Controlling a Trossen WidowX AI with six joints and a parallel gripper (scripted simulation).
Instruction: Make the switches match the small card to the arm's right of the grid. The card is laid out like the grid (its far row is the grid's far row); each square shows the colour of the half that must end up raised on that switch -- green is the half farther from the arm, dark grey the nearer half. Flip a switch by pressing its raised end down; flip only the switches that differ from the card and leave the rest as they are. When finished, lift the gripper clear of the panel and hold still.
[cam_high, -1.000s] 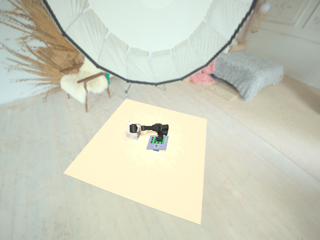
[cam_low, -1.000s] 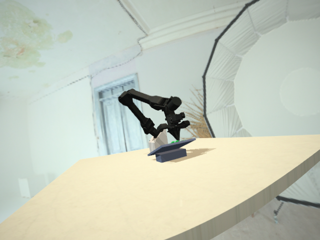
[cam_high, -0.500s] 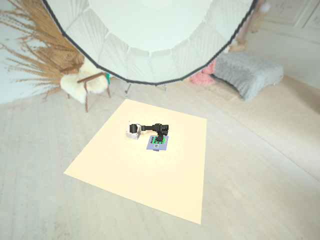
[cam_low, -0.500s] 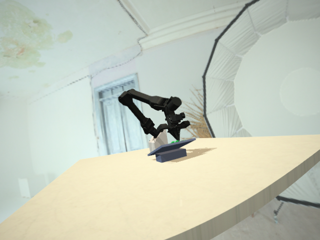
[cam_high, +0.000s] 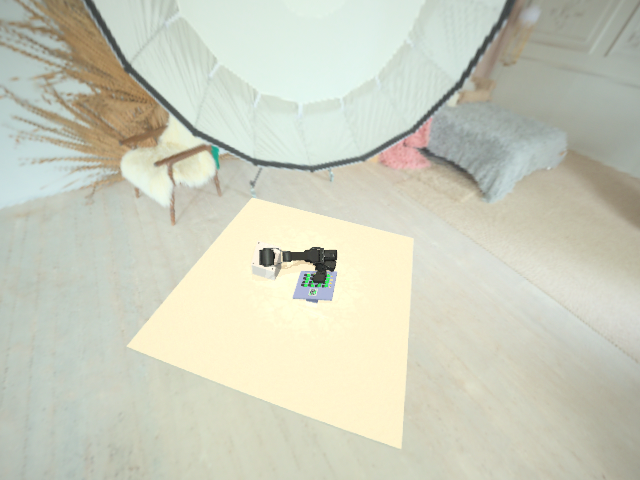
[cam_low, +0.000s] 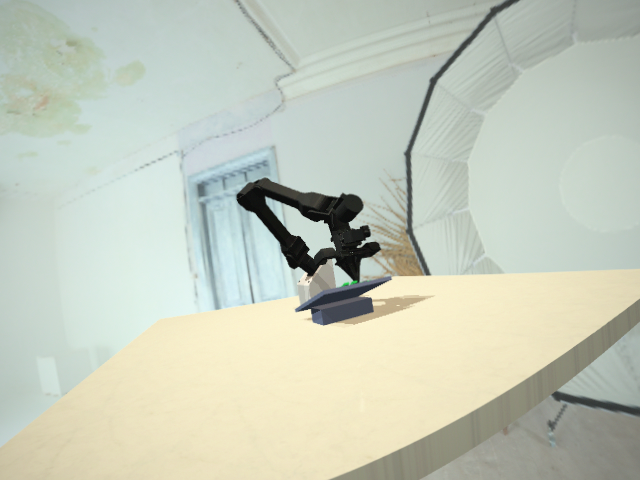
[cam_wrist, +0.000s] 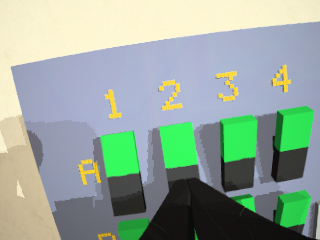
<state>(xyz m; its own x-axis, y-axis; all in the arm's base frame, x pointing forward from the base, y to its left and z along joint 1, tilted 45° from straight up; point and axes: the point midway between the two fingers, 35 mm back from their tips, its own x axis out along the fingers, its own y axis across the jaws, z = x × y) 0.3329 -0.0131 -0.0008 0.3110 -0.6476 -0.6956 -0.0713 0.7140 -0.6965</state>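
The tilted blue panel (cam_high: 299, 296) (cam_low: 336, 296) (cam_wrist: 65, 75) carries the switch grid. In the wrist view, switches A1 (cam_wrist: 120, 155), A2 (cam_wrist: 179, 146), A3 (cam_wrist: 239, 139) and A4 (cam_wrist: 294, 130) have green far halves and dark near halves. A4's green half shows a thick side and looks raised; A1's near half looks raised. My gripper (cam_low: 357, 280) (cam_wrist: 186, 188) is shut and empty, its tips over A2's dark near half, close to the panel; contact cannot be told. It hides much of row B. The card (cam_high: 312, 292) is too small to read.
The arm's white base (cam_high: 265, 269) (cam_low: 323, 281) stands on the pale table (cam_high: 268, 351) (cam_low: 258, 392) beside the panel. A blue block (cam_low: 343, 311) supports the panel from below. In the wrist view, row B's partly visible switches lie just nearer than row A.
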